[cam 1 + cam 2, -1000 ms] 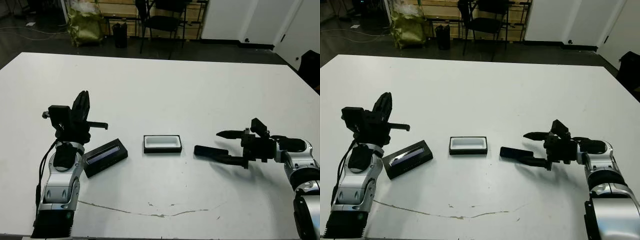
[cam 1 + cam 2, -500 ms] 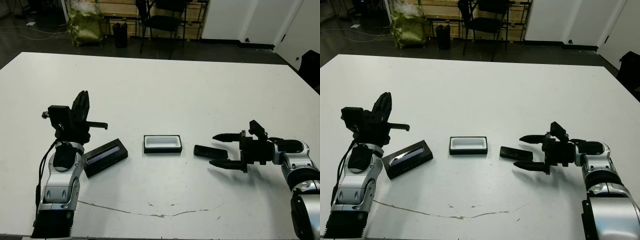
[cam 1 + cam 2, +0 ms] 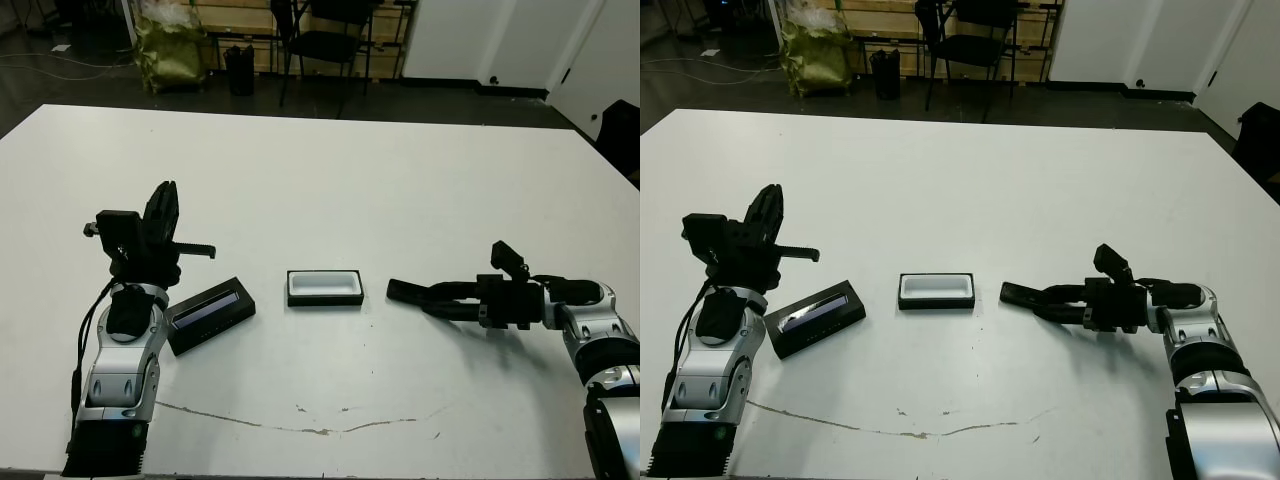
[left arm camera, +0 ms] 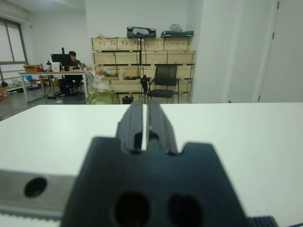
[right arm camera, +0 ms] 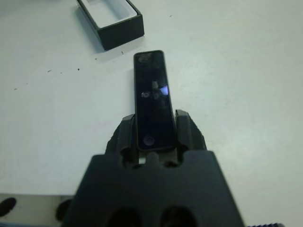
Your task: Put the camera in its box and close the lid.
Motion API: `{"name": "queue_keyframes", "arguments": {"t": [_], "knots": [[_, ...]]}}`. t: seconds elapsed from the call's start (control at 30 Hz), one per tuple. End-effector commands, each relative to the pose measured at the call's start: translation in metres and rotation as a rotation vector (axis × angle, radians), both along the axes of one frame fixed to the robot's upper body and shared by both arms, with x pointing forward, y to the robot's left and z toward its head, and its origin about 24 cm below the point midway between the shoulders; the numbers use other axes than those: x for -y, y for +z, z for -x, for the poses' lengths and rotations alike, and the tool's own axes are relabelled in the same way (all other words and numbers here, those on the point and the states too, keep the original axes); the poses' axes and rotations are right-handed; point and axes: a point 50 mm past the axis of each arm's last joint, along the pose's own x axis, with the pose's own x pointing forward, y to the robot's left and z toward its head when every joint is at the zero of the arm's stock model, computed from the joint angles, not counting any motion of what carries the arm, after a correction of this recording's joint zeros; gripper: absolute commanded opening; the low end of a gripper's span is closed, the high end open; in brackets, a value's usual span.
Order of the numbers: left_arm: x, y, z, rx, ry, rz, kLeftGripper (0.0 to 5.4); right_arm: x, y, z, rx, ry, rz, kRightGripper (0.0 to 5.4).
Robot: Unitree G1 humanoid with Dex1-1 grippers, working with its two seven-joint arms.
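Change since earlier frames: right gripper's fingers, spread on either side of the camera a second ago, have come together on it; left arm, box and lid unmoved.
Tabletop: large white rectangular table (image 3: pixel 330 170), bearing all items; a thin dark scuff line runs near its front edge.
Left gripper: black two-fingered gripper (image 3: pixel 160 215) raised above the front-left part of the tabletop, pointing forward and slightly up; fingers pressed together, holding nothing.
Right gripper: black two-fingered gripper (image 5: pixel 154 132) lying low toward the front-right edge, clamped on one end of the camera.
Lid: flat black rectangular cover with glossy grey strip (image 3: pixel 210 314), lying askew toward the front-left corner, just beside the left arm.
Box: small shallow black tray with white lining (image 3: pixel 325 288), open, empty, centred between the two arms.
Camera: slim black glossy bar (image 5: pixel 153 98), gripped at one end, free end pointing at the box and near it, not inside.
Step in hand: securing the camera for transfer.
Handling advice: lift level, keep the bar's length parallel to the tray's long side, lower squarely before letting go; the end grip may let it droop.
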Motion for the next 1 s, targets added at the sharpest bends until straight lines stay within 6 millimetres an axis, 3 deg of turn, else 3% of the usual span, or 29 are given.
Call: {"name": "queue_keyframes", "arguments": {"t": [0.03, 0.27, 0.33, 0.43, 0.53, 0.8, 1.0], "knots": [[-0.001, -0.005, 0.001, -0.024, 0.004, -0.004, 0.0, 0.01, 0.0, 0.005, -0.032, 0.027, 0.153, 0.68], [-0.001, -0.005, 0.001, -0.027, 0.003, 0.009, 0.0, 0.003, 0.019, 0.003, 0.164, 0.177, 0.432, 0.67], [-0.001, -0.005, 0.001, -0.026, 0.005, -0.001, 0.0, 0.001, 0.016, 0.004, 0.174, 0.158, 0.444, 0.67], [-0.001, -0.005, 0.001, -0.033, 0.011, -0.004, 0.0, 0.006, -0.004, 0.008, 0.082, 0.011, 0.271, 0.67], [-0.001, -0.005, 0.001, -0.025, 0.008, -0.01, 0.0, 0.01, -0.011, 0.007, 0.12, -0.071, 0.229, 0.67], [-0.001, -0.006, 0.0, -0.022, -0.004, -0.003, 0.0, 0.014, -0.005, -0.004, 0.201, -0.298, -0.066, 0.67], [0.001, -0.005, 0.0, -0.034, 0.001, 0.003, 0.0, -0.001, 0.024, -0.024, 0.236, -0.23, -0.242, 0.67]]}}
